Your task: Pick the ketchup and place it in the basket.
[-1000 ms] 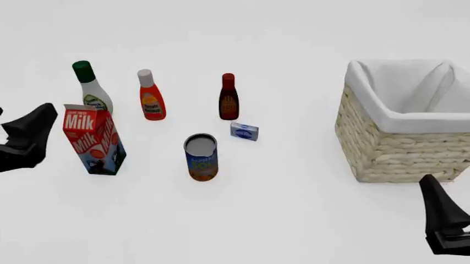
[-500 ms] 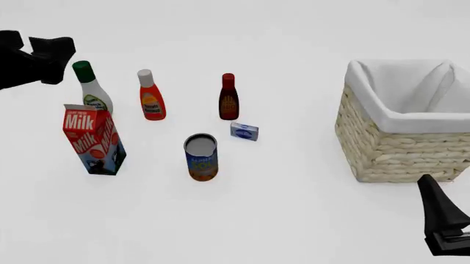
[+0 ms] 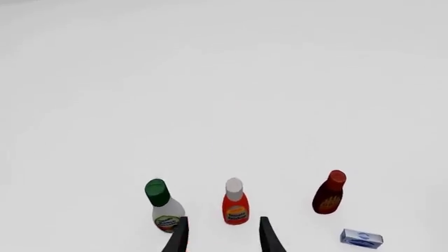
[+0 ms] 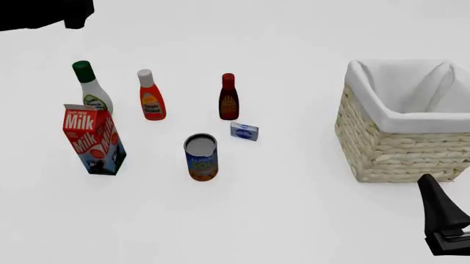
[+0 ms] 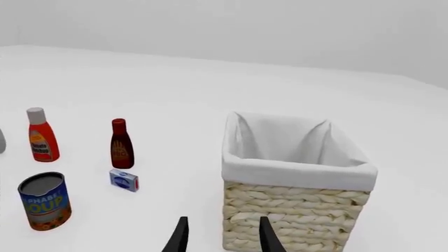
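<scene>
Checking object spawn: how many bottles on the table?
3, in a row: white bottle at left, ketchup in the middle, dark bottle at right. None hidden that I can see.

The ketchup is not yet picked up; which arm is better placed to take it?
Probably the left. The ketchup stands on the table's left side, and in the left wrist view the open left hand points almost straight at it. The right hand is low beside the basket, far from the bottle.

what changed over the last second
The left arm swung up from low at the table's left edge to the far left corner, above the bottles. Its gripper is open and holds nothing. The right gripper, ketchup, basket and the rest stayed put.
</scene>
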Available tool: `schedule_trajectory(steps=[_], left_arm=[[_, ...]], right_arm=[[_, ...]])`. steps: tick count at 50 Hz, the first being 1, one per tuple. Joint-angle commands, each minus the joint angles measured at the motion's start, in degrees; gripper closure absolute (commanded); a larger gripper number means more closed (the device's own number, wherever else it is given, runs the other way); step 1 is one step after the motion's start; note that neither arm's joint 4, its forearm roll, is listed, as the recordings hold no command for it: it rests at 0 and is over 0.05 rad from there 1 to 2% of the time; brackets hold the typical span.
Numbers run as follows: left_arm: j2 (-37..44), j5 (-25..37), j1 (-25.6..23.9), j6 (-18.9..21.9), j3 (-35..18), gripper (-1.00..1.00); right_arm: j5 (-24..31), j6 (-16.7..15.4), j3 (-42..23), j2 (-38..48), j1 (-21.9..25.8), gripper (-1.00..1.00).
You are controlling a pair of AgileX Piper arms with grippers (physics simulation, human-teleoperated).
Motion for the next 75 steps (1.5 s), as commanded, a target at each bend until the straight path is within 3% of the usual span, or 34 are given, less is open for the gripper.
schedule_trajectory(steps=[1,11,12,17,41,75], left_arm=[[10.0,6.0,0.9,0.5,-12.2,-1.0],[15.8,8.9,1.9,-1.0,-18.3,-1.0],[17.1,10.1,1.9,-3.7,-19.5,-1.0],[18.3,9.9,1.6,-1.3,-20.6,-1.0],[30.1,12.6,1.5,-1.3,-31.5,-1.0],[39.0,7.5,1.8,-3.0,-31.2,-1.0]], right_arm=[[0.2,0.4,0.0,0.0,0.2,-1.0],[0.3,0.3,0.0,0.3,0.3,-1.0],[0.3,0.3,0.0,0.3,0.3,-1.0],[0.2,0.2,0.1,0.6,0.4,-1.0],[-1.4,0.6,0.2,3.0,0.0,-1.0],[-2.4,1.3,0.2,4.5,-0.5,-1.0]])
